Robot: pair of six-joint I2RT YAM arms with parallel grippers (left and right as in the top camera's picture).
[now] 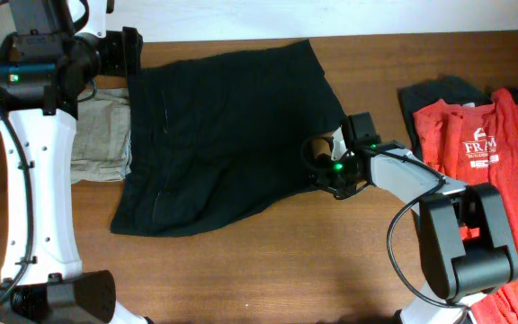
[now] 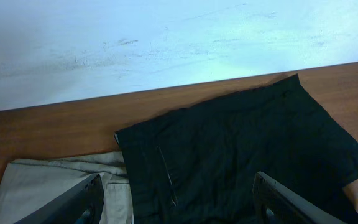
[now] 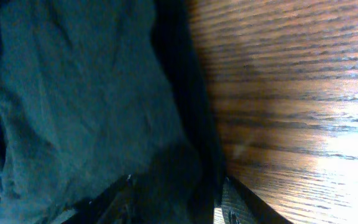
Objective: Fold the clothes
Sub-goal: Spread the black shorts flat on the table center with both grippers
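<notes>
Black shorts (image 1: 214, 135) are lying stretched leftward from right gripper (image 1: 324, 164), which is straddling, spread, their right hem; left gripper (image 1: 135, 52) is hovering spread at far-left corner.

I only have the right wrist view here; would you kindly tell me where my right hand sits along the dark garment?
Observer: Your right hand is at the black garment's right edge, at its near end.
Operator: Thank you. And the left hand?
Observer: It is by the garment's far left corner, fingers spread open.
Operator: Is other clothing nearby?
Observer: Yes, a red shirt lies apart from it, further right.
</notes>
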